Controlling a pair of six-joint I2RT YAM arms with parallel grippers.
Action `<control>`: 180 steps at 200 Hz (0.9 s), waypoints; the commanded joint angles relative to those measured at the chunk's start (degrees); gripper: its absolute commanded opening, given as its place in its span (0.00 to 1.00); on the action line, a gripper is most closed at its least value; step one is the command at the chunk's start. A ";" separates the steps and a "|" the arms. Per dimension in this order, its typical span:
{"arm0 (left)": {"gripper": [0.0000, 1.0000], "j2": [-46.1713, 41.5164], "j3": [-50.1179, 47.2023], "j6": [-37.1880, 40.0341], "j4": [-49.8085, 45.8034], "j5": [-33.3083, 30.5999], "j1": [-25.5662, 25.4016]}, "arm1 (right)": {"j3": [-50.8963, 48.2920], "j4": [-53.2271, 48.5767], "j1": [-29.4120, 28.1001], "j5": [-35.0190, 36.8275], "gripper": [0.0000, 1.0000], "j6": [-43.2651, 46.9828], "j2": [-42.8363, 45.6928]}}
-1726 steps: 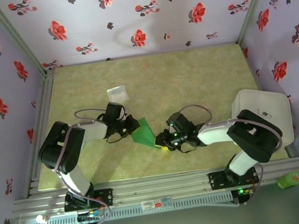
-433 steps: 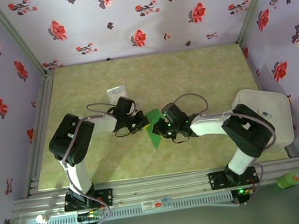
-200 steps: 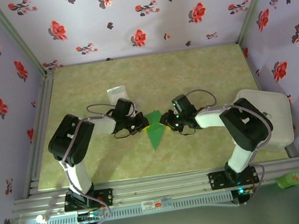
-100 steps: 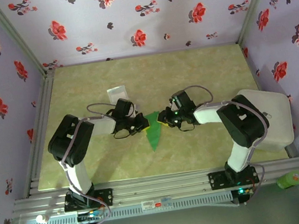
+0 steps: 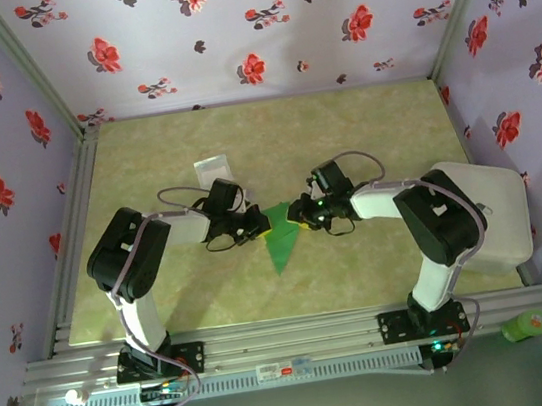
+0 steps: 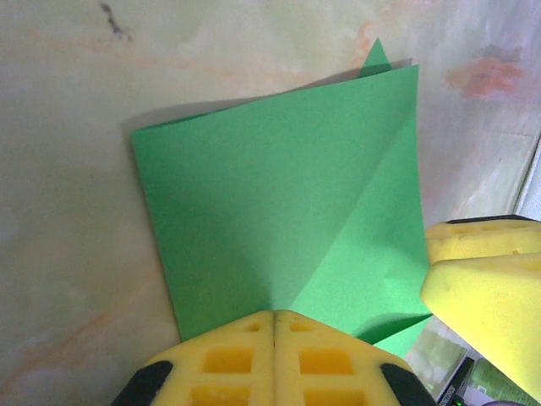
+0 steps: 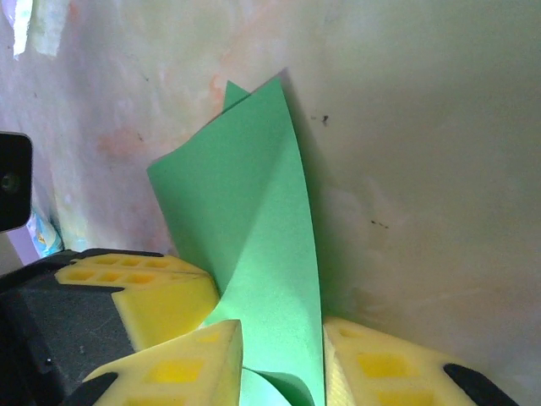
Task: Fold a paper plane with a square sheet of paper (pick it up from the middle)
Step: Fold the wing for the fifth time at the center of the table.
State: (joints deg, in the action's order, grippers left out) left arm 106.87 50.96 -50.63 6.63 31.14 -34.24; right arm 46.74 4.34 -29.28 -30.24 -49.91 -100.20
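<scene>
The square sheet of paper [image 5: 279,243] is bright green and folded into a long triangle with its point toward the near edge. It lies at the table's middle between both grippers. My left gripper [image 5: 260,228] is shut on the paper's left top edge; in the left wrist view its yellow pads [image 6: 228,359] meet where a crease of the paper [image 6: 279,203] runs in. My right gripper [image 5: 299,218] is open at the right edge. In the right wrist view a curled-up flap of the paper [image 7: 254,203] stands in the gap of the right gripper [image 7: 283,342], touching the right pad.
A small pale square packet [image 5: 213,168] lies behind the left arm. A white tray [image 5: 485,213] sits at the table's right edge, behind the right arm's base. A green object [image 5: 524,326] rests on the frame at the near right. Flowered walls close three sides.
In the last second my right gripper crept left against the paper's right edge, and that flap has risen and curled. The left gripper has stayed shut in place.
</scene>
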 commanded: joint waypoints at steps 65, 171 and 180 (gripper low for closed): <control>0.01 -0.09 0.72 1.46 -5.14 -0.10 0.14 | 0.89 3.44 1.94 -5.83 0.24 1.10 -4.41; 0.01 -1.14 0.01 0.65 -4.38 -1.17 0.83 | -3.72 6.00 2.21 -8.72 0.18 1.70 -2.33; 0.01 -1.14 0.35 0.94 -4.84 -1.14 0.90 | -3.30 5.42 2.27 -9.14 0.18 2.37 -2.08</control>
State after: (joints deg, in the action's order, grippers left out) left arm 106.65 51.37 -50.63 5.08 31.11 -33.98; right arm 44.64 10.33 -27.03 -36.34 -48.99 -103.20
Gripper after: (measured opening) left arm 0.055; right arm 0.186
